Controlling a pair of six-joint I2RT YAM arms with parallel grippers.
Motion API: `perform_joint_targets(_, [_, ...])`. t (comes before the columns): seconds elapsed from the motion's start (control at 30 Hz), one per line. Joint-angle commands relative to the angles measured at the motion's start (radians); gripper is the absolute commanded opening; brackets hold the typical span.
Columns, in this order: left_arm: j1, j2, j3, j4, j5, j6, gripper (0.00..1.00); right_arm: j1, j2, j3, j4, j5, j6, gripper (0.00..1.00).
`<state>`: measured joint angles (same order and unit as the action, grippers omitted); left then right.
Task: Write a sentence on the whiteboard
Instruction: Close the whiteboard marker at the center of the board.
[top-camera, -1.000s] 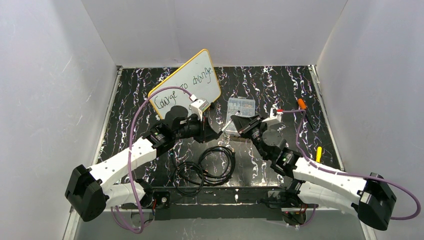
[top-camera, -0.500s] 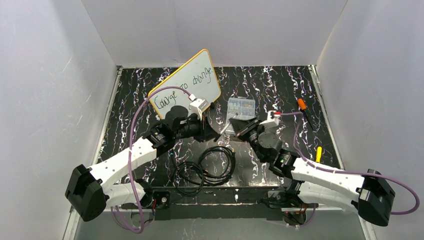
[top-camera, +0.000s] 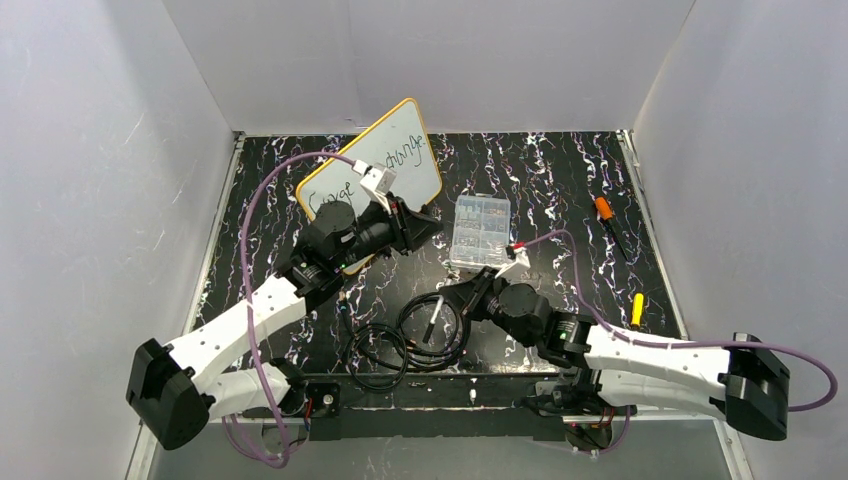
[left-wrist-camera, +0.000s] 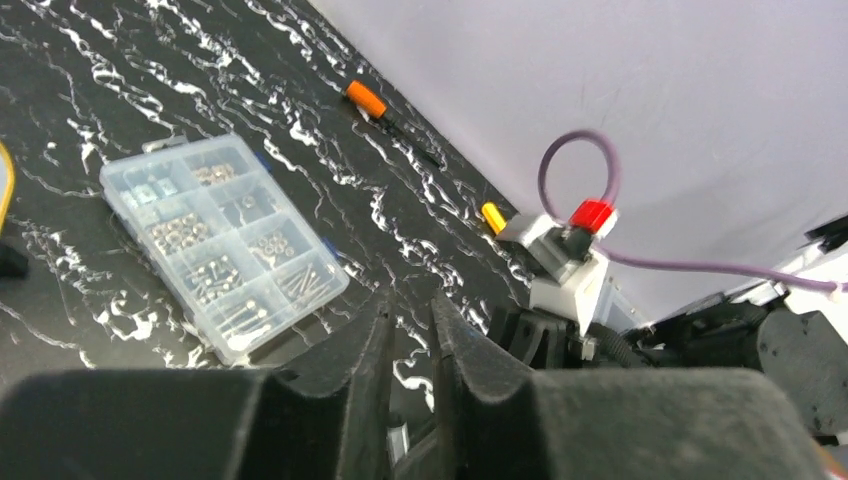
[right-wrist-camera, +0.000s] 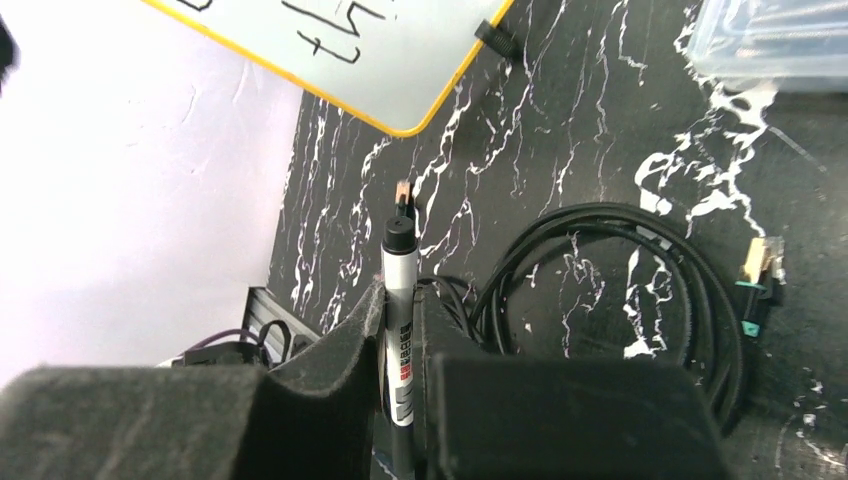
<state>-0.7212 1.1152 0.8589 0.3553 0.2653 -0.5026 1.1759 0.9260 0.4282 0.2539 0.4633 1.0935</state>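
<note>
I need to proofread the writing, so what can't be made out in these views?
- The sentence, top view: left arm covers part of its lower line; letters too small.
- The whiteboard, right wrist view: cut off by the top edge.
- The marker, right wrist view: lower end hidden inside the right gripper.

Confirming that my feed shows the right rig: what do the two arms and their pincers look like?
Left arm and right arm: white shells, black joints. A purple cable loops to a white camera block on each wrist. Left pincer and right pincer: two matte black wedge-shaped fingers.
</note>
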Motion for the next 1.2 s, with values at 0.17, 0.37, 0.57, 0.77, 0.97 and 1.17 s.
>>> perform_joint_targets(0.17, [0.01, -0.18, -0.07, -0.34, 0.067, 0.103, 0.62, 0.004, -0.097, 0.065, -0.076, 0.161, -0.134, 0.01])
perform_joint_targets(0.37, [-0.028, -0.181, -0.135, -0.46, 0.238, 0.159, 0.72, 0.004, -0.104, 0.119, -0.081, 0.193, -0.207, 0.01])
perform_joint_targets(0.57, [-0.143, -0.107, -0.119, -0.522, 0.186, 0.192, 0.73, 0.004, -0.101, 0.13, -0.022, 0.184, -0.225, 0.01])
perform_joint_targets(0.77, [-0.169, -0.055, -0.126, -0.514, 0.176, 0.174, 0.73, 0.003, -0.095, 0.14, -0.001, 0.172, -0.237, 0.01])
perform_joint_targets(0.97, [-0.204, -0.016, -0.129, -0.496, 0.117, 0.166, 0.63, 0.004, -0.092, 0.137, 0.022, 0.162, -0.235, 0.01])
perform_joint_targets(1.17, [-0.208, -0.016, -0.16, -0.396, 0.103, 0.12, 0.37, 0.003, -0.092, 0.133, 0.029, 0.149, -0.225, 0.01])
